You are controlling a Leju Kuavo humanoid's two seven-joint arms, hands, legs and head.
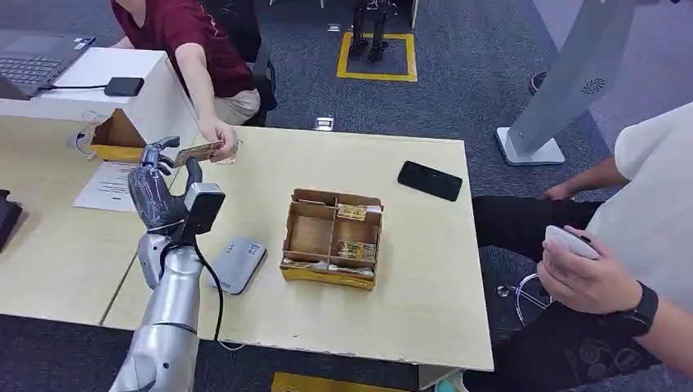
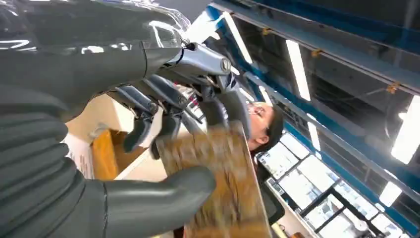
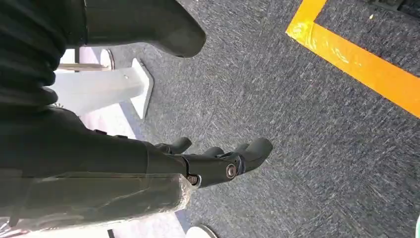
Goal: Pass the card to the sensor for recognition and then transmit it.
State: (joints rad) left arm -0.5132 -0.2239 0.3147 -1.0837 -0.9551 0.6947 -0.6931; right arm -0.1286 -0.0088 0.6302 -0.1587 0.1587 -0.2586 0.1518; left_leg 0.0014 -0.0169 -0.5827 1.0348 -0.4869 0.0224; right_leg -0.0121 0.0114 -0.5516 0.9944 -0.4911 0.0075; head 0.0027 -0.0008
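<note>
My left hand [image 1: 159, 186] is raised over the table's left part and pinches a brown patterned card [image 1: 198, 151] between thumb and fingers. A person in a dark red shirt reaches in from the far side, and their hand [image 1: 219, 134] touches the card's other end. In the left wrist view the card [image 2: 223, 183] lies between my thumb [image 2: 158, 198] and my dark fingers [image 2: 218, 111]. The grey flat sensor [image 1: 237, 264] lies on the table just right of my forearm. My right hand [image 3: 218, 161] hangs over the carpet, fingers apart and holding nothing.
A cardboard box [image 1: 333, 238] with compartments holding cards stands mid-table. A black phone [image 1: 430, 180] lies at the back right. A small open box [image 1: 117, 135] and a paper sheet [image 1: 106, 186] are at the left. A second person [image 1: 621, 269] sits at the right holding a white device.
</note>
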